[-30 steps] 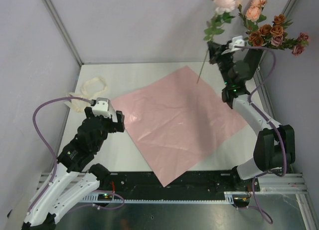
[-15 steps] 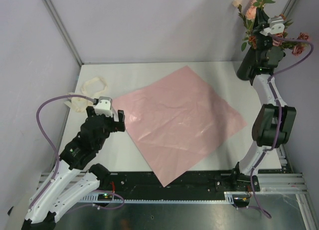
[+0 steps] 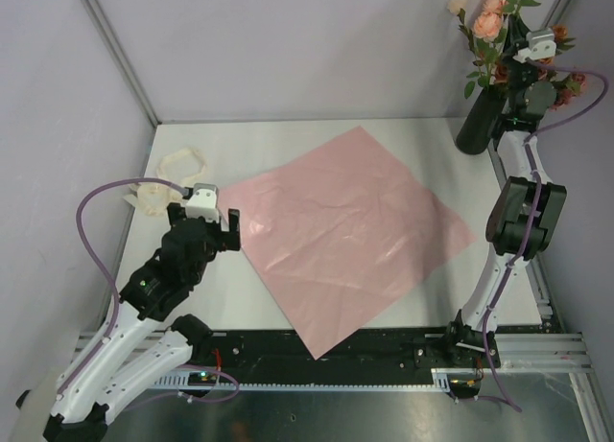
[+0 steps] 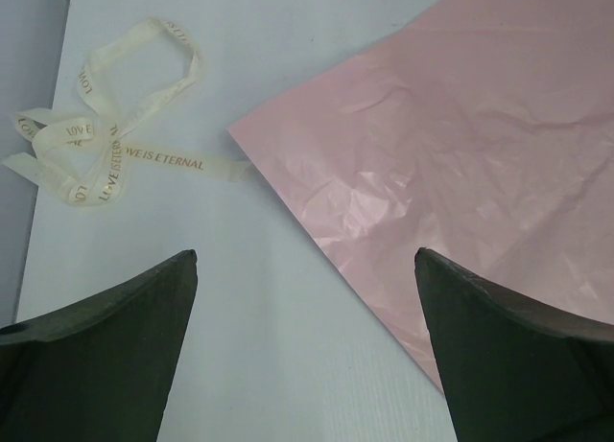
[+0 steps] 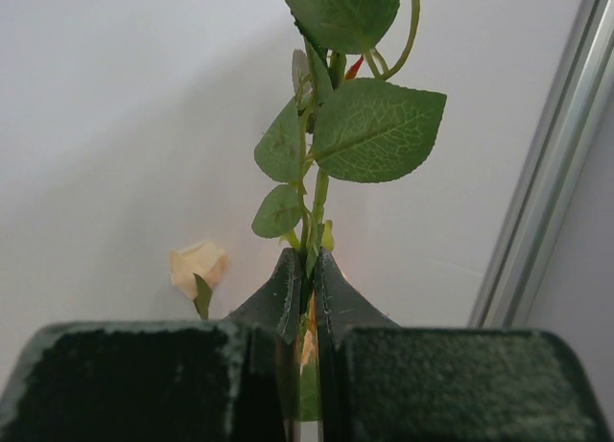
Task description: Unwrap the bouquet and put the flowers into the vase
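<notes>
Pinching thin leafy flowers (image 5: pixel 374 126), R pincer (image 5: pixel 306 272)

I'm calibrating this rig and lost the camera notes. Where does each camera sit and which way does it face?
Top external: above and behind the bases, looking down on the table; left arm and right arm show.
Left wrist: low over the table, facing the ribbon and pink sheet; open left gripper at the bottom.
Right wrist: raised, facing a wall past the flowers' leafy stem; right gripper shut on it.
Shared: top external and left wrist both show ribbon and sheet.
</notes>
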